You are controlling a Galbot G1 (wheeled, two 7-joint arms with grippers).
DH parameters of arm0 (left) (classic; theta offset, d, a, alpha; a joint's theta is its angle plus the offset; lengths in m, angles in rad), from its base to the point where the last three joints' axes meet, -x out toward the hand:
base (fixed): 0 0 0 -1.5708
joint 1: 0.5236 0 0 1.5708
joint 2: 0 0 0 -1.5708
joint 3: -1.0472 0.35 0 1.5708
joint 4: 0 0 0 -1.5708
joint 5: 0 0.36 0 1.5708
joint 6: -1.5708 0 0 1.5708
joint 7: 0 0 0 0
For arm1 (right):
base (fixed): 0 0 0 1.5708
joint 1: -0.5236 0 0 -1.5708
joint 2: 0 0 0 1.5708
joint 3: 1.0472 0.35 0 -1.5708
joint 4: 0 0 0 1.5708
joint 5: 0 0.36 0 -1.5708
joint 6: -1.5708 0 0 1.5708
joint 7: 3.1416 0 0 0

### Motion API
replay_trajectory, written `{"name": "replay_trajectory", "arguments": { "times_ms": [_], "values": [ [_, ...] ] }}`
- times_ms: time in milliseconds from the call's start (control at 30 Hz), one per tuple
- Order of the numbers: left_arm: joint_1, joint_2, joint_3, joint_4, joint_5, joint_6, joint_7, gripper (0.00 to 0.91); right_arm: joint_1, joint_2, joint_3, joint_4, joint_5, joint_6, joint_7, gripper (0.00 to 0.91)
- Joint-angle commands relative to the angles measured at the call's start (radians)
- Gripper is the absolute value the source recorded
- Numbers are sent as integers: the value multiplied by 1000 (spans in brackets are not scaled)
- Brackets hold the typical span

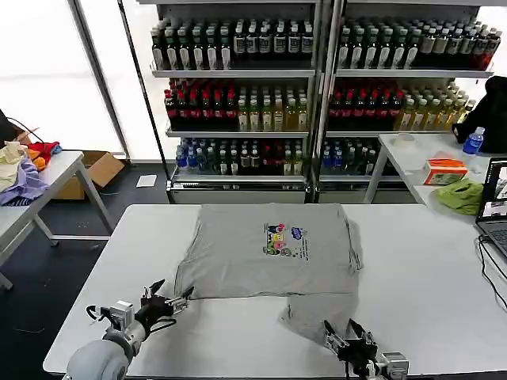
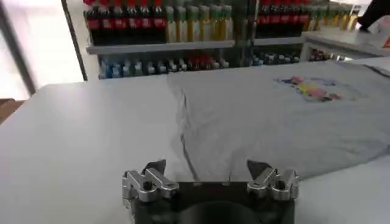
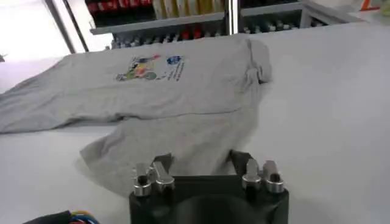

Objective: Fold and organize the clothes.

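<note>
A light grey short-sleeved shirt (image 1: 261, 253) with a small multicoloured chest print (image 1: 283, 240) lies spread on the white table (image 1: 420, 293), its near right part crumpled into a loose flap (image 1: 317, 313). My left gripper (image 1: 168, 298) stands open at the shirt's near left corner, just off the cloth edge; in the left wrist view the shirt (image 2: 274, 115) lies ahead of the open gripper (image 2: 207, 167). My right gripper (image 1: 347, 331) is open at the flap's near edge; in the right wrist view the gripper (image 3: 200, 159) hovers over the grey cloth (image 3: 183, 131).
Shelves of bottles (image 1: 317, 87) stand behind the table. At the right, a side table (image 1: 412, 150) holds a lime-green cloth (image 1: 462, 195), an orange box (image 1: 444, 169) and a laptop (image 1: 495, 210). At the left, another table (image 1: 40, 178) carries a purple, cream and red cloth heap (image 1: 22, 170).
</note>
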Motion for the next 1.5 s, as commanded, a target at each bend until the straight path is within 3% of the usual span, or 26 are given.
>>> {"name": "replay_trajectory", "arguments": {
  "times_ms": [33, 100, 133, 467, 800, 933, 1300, 1500],
  "values": [
    [-4, -5, 26, 51, 2, 9, 0, 645, -4, 7, -10, 3, 1, -9, 10, 0],
    [-2, -12, 27, 54, 2, 8, -4, 71, -4, 10, -7, 5, 0, -3, 12, 0],
    [0, -15, 27, 54, 2, 7, -4, 20, -5, 10, -6, 6, 1, -1, 10, 0],
    [25, -32, 33, 23, -1, -22, -18, 10, -10, 6, 15, 8, 12, 44, -19, 0],
    [55, -66, -6, -97, -6, -33, -88, 10, -60, -8, 45, 41, 57, 188, -113, 0],
    [97, -58, -40, -201, -6, 1, -96, 20, -179, -45, 89, 100, 97, 219, -138, 0],
    [308, -41, -95, -379, 34, 122, -145, 20, -465, -110, 110, 185, 87, 286, -109, 0],
    [468, -24, -168, -434, 106, 122, -129, 20, -572, -137, 124, 219, 79, 353, -135, 0]
  ]
}}
